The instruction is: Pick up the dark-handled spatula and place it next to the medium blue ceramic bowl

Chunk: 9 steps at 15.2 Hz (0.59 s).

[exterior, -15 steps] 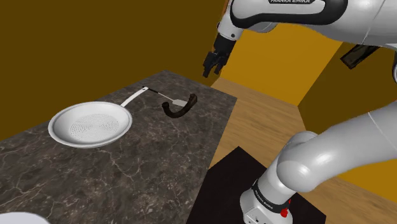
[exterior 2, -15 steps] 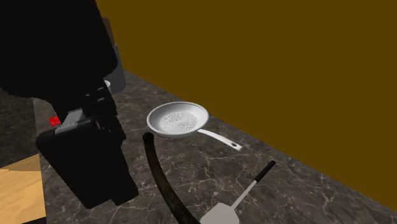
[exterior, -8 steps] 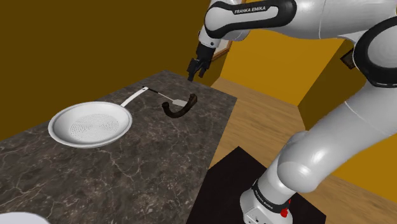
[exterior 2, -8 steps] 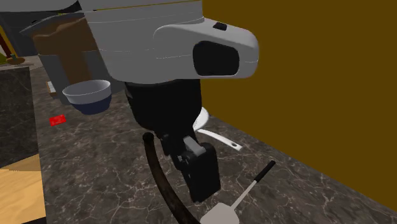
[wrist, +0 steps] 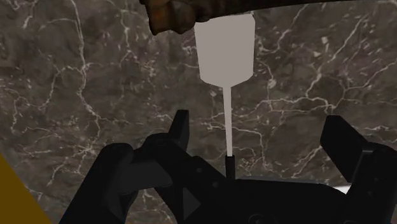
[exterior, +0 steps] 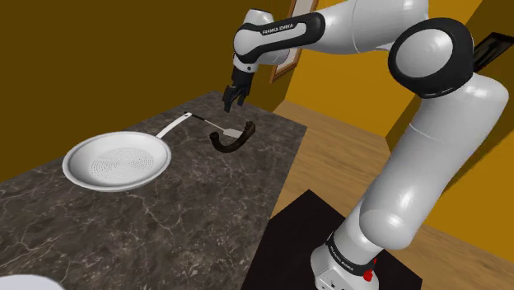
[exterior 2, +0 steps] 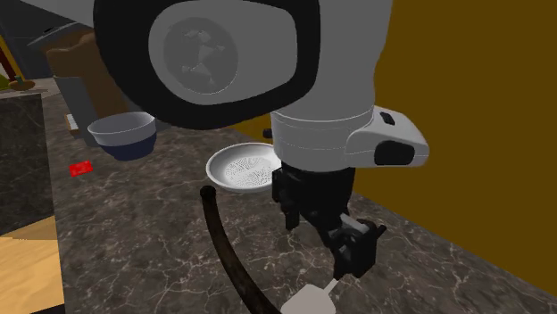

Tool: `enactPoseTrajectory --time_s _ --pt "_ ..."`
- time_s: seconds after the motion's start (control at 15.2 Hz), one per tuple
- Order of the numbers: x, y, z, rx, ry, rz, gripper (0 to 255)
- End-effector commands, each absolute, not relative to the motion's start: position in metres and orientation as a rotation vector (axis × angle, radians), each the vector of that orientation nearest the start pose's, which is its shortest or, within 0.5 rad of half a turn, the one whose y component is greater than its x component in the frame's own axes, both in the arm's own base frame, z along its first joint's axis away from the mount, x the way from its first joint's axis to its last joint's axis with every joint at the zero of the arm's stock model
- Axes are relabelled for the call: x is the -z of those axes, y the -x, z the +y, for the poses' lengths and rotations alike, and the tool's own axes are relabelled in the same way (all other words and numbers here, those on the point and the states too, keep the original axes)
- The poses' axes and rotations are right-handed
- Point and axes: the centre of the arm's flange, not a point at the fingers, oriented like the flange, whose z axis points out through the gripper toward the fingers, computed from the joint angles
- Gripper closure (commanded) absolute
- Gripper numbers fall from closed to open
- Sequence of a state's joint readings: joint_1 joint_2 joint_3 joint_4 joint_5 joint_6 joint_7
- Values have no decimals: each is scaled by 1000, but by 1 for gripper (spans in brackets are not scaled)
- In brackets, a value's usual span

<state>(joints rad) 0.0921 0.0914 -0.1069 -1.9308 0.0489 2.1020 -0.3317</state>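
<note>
The spatula has a pale flat blade point(wrist: 224, 54), a thin pale shaft and a dark handle point(exterior: 203, 119). It lies flat on the dark marble counter point(exterior: 181, 214), between the pan and the counter's far end. My gripper point(exterior: 233, 99) hangs open a little above its handle. In the wrist view the shaft runs between my fingers point(wrist: 181, 130), nearer one of them and untouched. In the second exterior view the gripper point(exterior 2: 353, 256) covers most of the handle, with the blade point(exterior 2: 310, 301) below it. The blue bowl point(exterior 2: 125, 136) stands far back, beyond the pan.
A white frying pan point(exterior: 117, 161) sits at the shoulder view's left, its handle pointing toward the spatula. A dark brown curved object point(exterior: 232, 142) lies against the spatula's blade. A small red thing point(exterior 2: 81, 168) lies near the bowl. The counter's edge drops to a wooden floor point(exterior: 346, 156).
The arm has swung toward the shoulder view's left and come down, bringing the gripper from over the counter's far edge to just above the spatula's handle. Nothing on the counter has moved.
</note>
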Motion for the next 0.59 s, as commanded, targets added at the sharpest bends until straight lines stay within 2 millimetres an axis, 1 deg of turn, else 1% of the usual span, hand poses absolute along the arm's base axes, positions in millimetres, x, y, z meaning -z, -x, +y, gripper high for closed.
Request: enactPoseTrajectory --time_s 0.0,0.4,0.46,0.53 --pt "-432 -613 0 125 3083 -490 0" --pt "-384 -676 15 105 3072 -583 0" --pt "-378 -683 17 102 3071 -593 0" --pt "-373 -684 17 102 3071 -593 0"
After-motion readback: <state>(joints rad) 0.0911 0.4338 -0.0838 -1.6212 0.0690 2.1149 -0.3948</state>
